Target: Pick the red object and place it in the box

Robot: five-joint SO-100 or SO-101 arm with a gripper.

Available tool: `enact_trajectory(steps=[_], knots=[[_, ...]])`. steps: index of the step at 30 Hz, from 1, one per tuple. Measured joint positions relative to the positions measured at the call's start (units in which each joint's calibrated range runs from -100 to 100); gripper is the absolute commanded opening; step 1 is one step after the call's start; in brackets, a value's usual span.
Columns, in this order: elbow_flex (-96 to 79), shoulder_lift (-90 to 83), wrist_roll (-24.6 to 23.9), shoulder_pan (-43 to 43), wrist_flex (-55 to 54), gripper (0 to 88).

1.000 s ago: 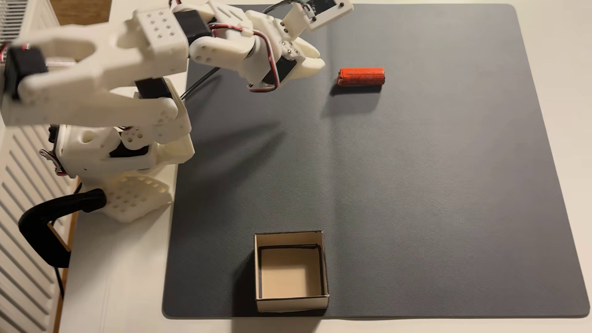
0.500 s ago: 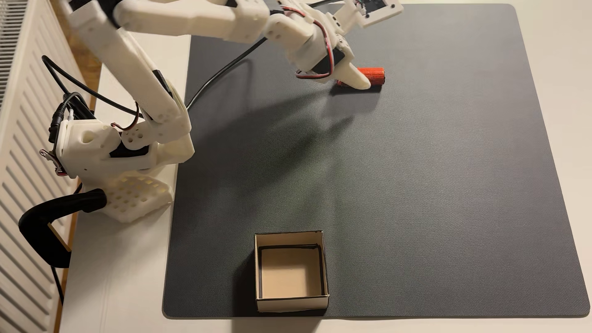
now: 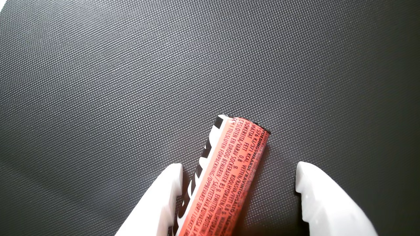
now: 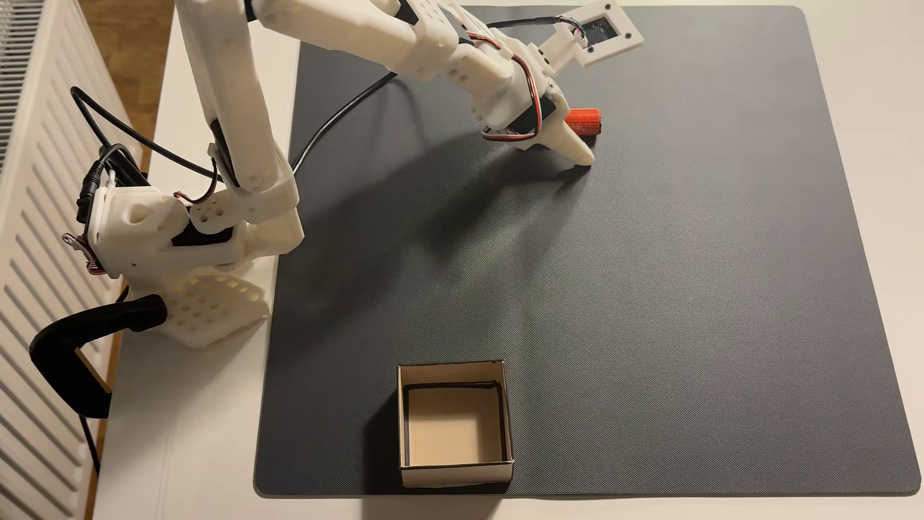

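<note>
Straddling: gripper (image 3: 239,165) spread wide over the red object (image 3: 226,173), gripping nothing; left finger (image 3: 164,196) close beside it.
Red object: lying on the mat (image 4: 650,300).
Box (image 4: 454,475): well apart, near edge of the mat.

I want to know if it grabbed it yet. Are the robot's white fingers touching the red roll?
Cannot tell. In the wrist view the red roll lies between the open fingers; the right one is clearly apart, but the left one sits so close that contact is unclear.
</note>
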State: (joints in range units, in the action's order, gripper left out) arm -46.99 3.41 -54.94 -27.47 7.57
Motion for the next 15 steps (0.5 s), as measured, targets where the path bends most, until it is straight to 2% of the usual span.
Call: enact_trajectory(steps=[5, 15], knots=[[0.7, 0.7, 0.1, 0.0, -0.4, 25.7], [0.7, 0.9, 0.1, 0.2, -0.4, 13.6]])
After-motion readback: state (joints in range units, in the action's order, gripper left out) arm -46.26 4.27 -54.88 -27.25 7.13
